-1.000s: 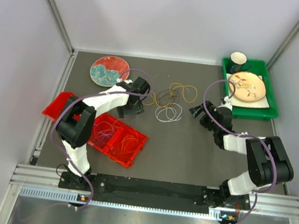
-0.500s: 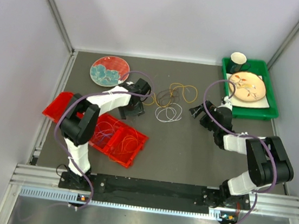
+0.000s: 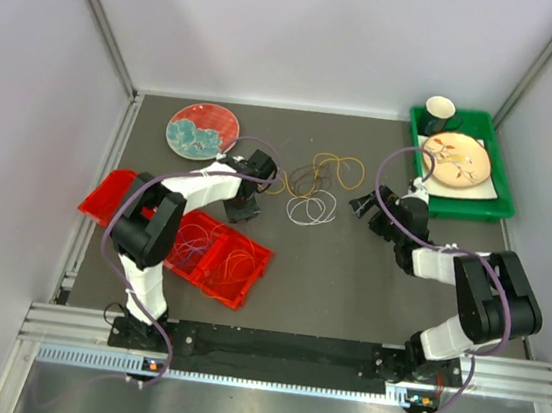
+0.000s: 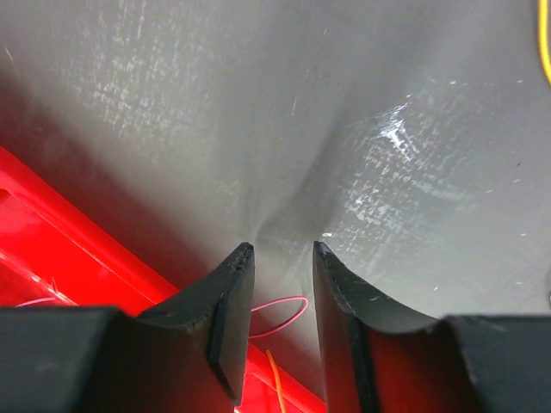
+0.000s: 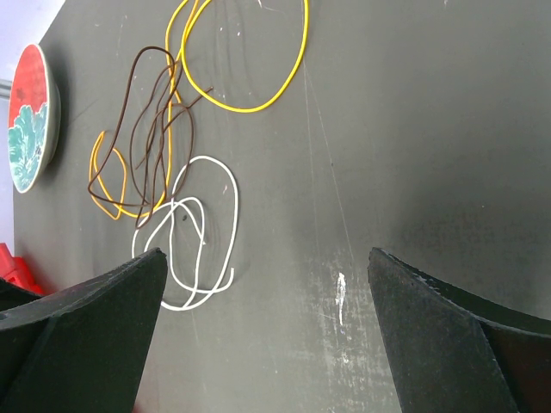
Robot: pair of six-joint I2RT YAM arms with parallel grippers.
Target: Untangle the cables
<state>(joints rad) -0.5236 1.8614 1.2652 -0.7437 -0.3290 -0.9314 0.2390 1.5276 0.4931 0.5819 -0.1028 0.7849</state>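
The cables point(image 3: 314, 183) lie tangled at mid-table: a yellow loop point(image 5: 250, 109), a dark brown strand point(image 5: 159, 129), an orange wire point(image 5: 103, 194) and a white coil point(image 5: 232, 206). My left gripper point(image 3: 244, 203) is left of the tangle, its tips point(image 4: 282, 249) low over bare table by the red tray's edge point(image 4: 52, 249). Its jaws stand a narrow gap apart with nothing pinched between the tips. A thin pink loop point(image 4: 280, 317) lies on the table behind them. My right gripper point(image 3: 362, 205) waits right of the tangle, wide open point(image 5: 265, 258) and empty, apart from the white coil.
A red tray point(image 3: 267, 261) holding several thin wires sits near the left arm, with another red piece point(image 3: 106, 196) beside it. A red and teal plate point(image 3: 203, 129) lies at the back left. A green bin point(image 3: 504, 194) with a plate and cup stands at the back right.
The left gripper's jaws have narrowed a lot, and its wrist has dropped slightly toward the red tray's edge. The right arm and the cables have not moved.
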